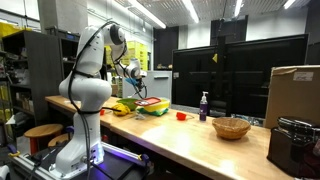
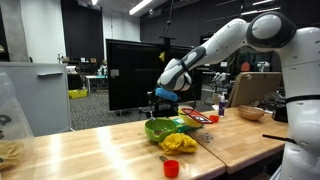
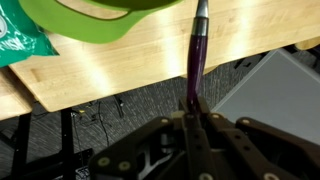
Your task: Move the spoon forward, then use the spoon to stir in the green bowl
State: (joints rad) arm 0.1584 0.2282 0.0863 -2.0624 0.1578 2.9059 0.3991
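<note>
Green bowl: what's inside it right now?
Something brown, seen in an exterior view; wrist view shows only the side of the green bowl. The spoon is in the gripper; its head is cut off.

The hand [image 2: 166, 99] hangs over the green bowl [image 2: 158, 128] on the wooden table [image 2: 80, 150].

The closed gripper [image 3: 192, 128] hangs over the pale wooden table [image 3: 110, 75], gripping the purple-handled spoon [image 3: 197, 55]. A bare strip of wood lies between the table's edge and the low, wide green bowl [image 3: 100, 20]. A green plastic packet [image 3: 18, 45] crowds one side of the bowl. In an exterior view a yellow crumpled heap [image 2: 180, 143] lies just beside the bowl, with a small orange cup [image 2: 170, 168] near the table edge. Further along, a small red cup [image 1: 181, 115], dark purple bottle [image 1: 204, 106], tan woven basket [image 1: 232, 128] and cardboard box [image 1: 295, 92] stand apart, with open wood between them.
</note>
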